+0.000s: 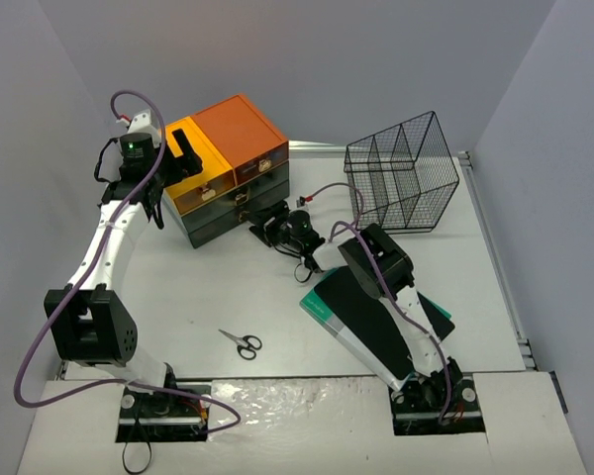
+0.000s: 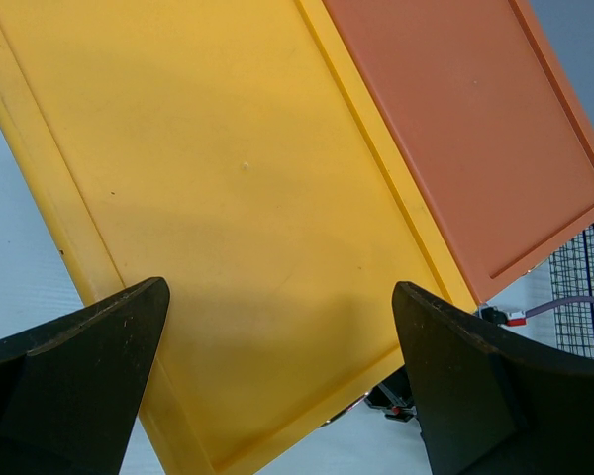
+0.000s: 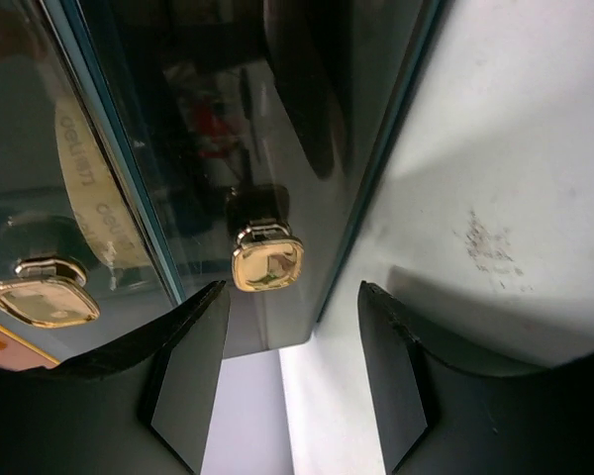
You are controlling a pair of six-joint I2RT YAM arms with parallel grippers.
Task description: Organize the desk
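The left gripper [image 2: 279, 287] is hovering, jaws wide, over the drawer chest [image 1: 228, 168]; the right gripper [image 3: 292, 287] is flanking its gold knob [image 3: 267, 265], jaws parted.

Matte white desk [image 1: 218, 287] all over. Drawer chest [image 1: 233, 173], upper left: one yellow top, one orange top, dark green fronts, shiny gold knobs [image 3: 267, 265]. Wire basket [image 1: 401, 170], upper right, is a black grid. Scissors [image 1: 244, 343] have black handles, cables [image 1: 27, 358] are purple.

A dark green drawer chest [image 1: 233, 173] with 1 yellow and 1 orange top stands far left. Gold knobs [image 3: 267, 265] sit on its drawer fronts. A black wire basket [image 1: 401, 158] stands apart to its right. Black-handled scissors [image 1: 242, 342] lie nearer, and a teal-edged dark flat item [image 1: 322, 305] lies right of them.
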